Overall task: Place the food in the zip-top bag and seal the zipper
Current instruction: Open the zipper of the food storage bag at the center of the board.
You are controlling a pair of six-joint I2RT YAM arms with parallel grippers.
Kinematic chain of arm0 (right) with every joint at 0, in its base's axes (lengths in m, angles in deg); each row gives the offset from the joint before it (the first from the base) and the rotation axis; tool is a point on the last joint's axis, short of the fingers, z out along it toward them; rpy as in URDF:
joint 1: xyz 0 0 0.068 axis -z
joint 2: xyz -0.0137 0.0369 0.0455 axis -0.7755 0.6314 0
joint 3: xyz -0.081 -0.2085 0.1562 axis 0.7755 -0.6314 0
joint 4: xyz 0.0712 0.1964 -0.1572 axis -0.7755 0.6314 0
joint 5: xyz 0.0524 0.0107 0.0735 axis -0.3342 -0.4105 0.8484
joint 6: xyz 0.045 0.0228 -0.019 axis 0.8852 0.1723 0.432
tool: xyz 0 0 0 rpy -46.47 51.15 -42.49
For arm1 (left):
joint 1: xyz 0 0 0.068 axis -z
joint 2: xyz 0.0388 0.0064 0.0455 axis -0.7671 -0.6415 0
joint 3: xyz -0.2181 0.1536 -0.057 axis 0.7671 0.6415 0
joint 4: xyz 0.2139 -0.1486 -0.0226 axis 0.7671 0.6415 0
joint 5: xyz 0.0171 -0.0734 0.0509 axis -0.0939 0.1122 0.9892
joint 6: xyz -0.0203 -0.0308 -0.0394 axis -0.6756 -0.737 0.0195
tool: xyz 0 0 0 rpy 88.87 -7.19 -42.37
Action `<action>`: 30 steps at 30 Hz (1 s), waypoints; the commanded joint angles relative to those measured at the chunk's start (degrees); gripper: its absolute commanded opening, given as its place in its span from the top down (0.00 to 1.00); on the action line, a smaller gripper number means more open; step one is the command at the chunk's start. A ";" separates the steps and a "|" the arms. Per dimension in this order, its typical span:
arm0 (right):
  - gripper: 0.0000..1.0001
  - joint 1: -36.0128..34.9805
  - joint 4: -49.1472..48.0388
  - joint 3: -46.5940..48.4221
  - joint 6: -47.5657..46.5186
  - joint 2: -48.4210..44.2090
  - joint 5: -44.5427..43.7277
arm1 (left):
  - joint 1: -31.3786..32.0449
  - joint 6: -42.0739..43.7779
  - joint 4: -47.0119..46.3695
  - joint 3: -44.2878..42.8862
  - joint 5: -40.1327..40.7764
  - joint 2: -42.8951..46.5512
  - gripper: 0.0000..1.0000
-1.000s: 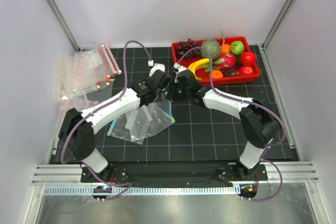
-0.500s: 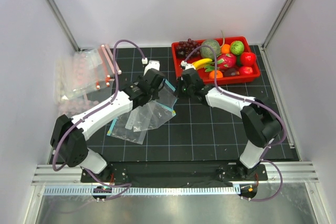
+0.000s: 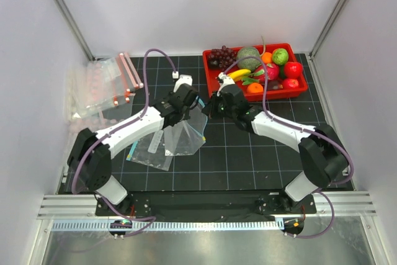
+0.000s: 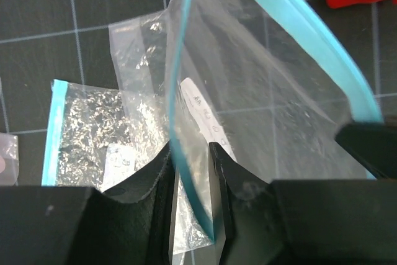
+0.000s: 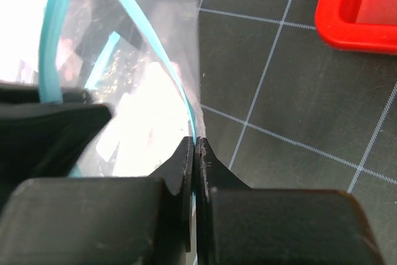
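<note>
You are looking into a lab test cell: plain white panel walls [image 3: 205, 4] on bare aluminium frame posts [image 3: 66, 13] box in a black grid-marked desk [image 3: 248, 159], and two white robot arms [image 3: 127, 130] stand bolted to a slotted aluminium rail [image 3: 68, 206] at its near edge.

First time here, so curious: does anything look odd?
The zip-top bag hangs lopsided, its mouth gaping, pinched at its rim by the right pincer; a second teal-edged bag lies crumpled on the mat below.
</note>
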 commanded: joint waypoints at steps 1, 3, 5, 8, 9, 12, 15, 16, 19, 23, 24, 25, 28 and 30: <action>0.99 -0.27 -4.01 -0.74 1.06 -3.07 -0.52 | -0.68 0.72 0.08 -3.27 0.39 -3.86 0.72; 0.99 -0.27 -4.01 -0.74 0.97 -3.33 -0.78 | -0.77 0.64 1.39 -4.25 0.21 -5.53 0.74; 0.99 -0.27 -3.92 -0.74 1.06 -3.33 -0.87 | -0.77 0.63 1.75 -4.60 -0.06 -5.81 0.82; 0.99 -0.27 -3.74 -0.66 0.80 -3.16 -2.18 | -0.77 0.81 2.10 -4.34 0.02 -4.49 0.96; 0.99 -0.27 -3.13 -0.57 0.80 -3.07 -3.41 | -0.69 0.90 2.89 -4.25 0.64 -3.97 0.99; 0.98 -0.18 -0.59 0.48 0.09 -2.46 -8.14 | -0.42 1.25 5.25 -4.07 4.32 -1.33 1.00; 0.96 0.52 2.31 2.24 -0.70 -0.88 -10.53 | 0.28 0.99 9.46 -4.86 11.08 0.87 1.00; 0.95 1.48 2.58 2.59 -0.52 0.08 -10.97 | 0.54 0.81 10.53 -4.95 13.19 1.40 1.00; 0.92 3.67 2.76 2.86 0.53 1.76 -9.84 | 2.21 -0.33 14.84 -5.65 21.72 3.15 1.00; 0.89 4.30 2.85 4.00 0.80 5.18 -6.59 | 5.20 -1.12 17.48 -6.01 27.88 4.04 0.99; 0.87 4.39 2.59 4.18 0.88 5.45 -5.89 | 5.64 -1.47 17.66 -6.09 28.15 3.86 0.99; 0.84 4.30 2.24 4.00 0.88 5.54 -5.18 | 5.73 -1.39 17.66 -6.18 27.72 3.86 0.99; 0.72 4.30 1.00 3.48 0.88 5.46 -4.39 | 5.64 -0.42 16.08 -5.74 24.83 3.78 0.99; 0.61 4.30 0.57 3.39 0.80 5.54 -2.21 | 5.73 0.28 14.76 -5.48 23.24 3.51 0.98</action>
